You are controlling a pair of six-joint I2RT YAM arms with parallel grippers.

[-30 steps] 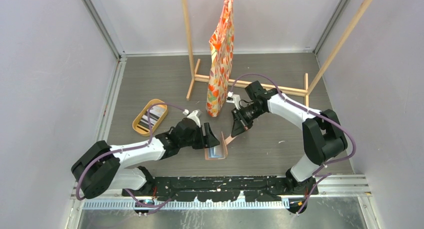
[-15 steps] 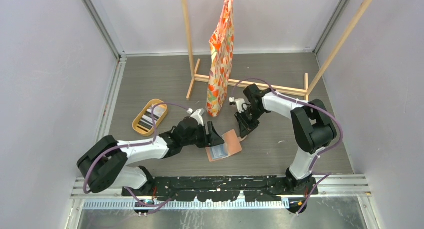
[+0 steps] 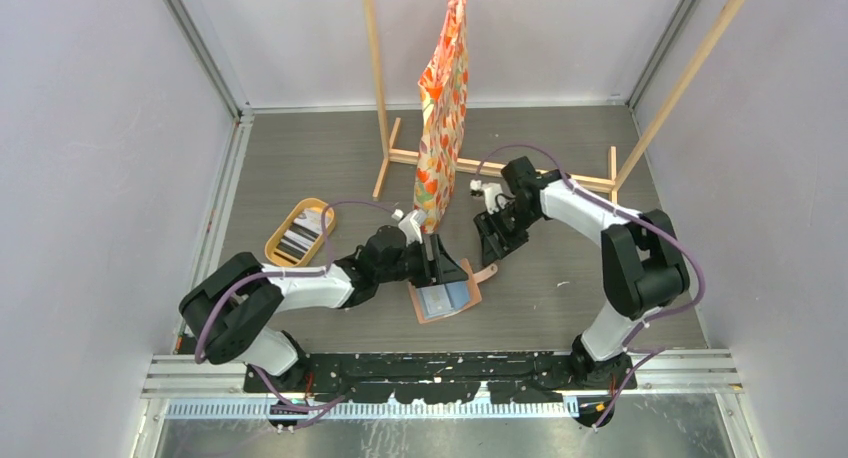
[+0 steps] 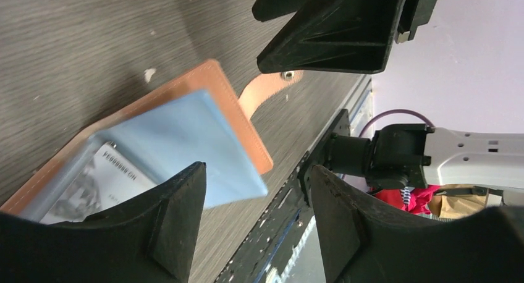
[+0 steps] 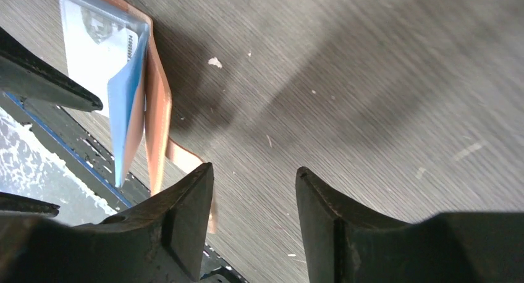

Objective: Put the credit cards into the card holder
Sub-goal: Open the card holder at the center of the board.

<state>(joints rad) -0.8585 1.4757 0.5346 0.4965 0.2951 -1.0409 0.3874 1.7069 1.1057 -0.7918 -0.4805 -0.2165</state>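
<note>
The holder [image 3: 447, 303] lies open, its right cover partly raised, on the table [image 3: 557, 136], near its middle, grey-blue inside facing up. Its tab [image 3: 487, 273] sticks out toward 1 o'clock. One white card [image 4: 108, 178] already sits in a slot.

The left hand [image 3: 438, 268] is over the holder's 11 o'clock edge with its fingers spread, and nothing is between them. Whether it touches the leather I cannot tell. The right hand [image 3: 493, 250] is at 1 o'clock of the holder, just beyond the tab. It is released too, and its own view shows only bare table between its fingers.

The other cards [image 3: 300, 236] lie in the tray [image 3: 275, 248], well apart from the holder at its 10 o'clock.

The step in hand looks like the gap between cards: the holder is set open, one card is in, and neither hand carries anything. Next, the left hand, being nearer the tray, probably swings to 10 o'clock for another card. A thin card lying flat calls for a pinch at its edge. The right hand likely needs to pin the holder so it does not slide or fold as the card goes in.
</note>
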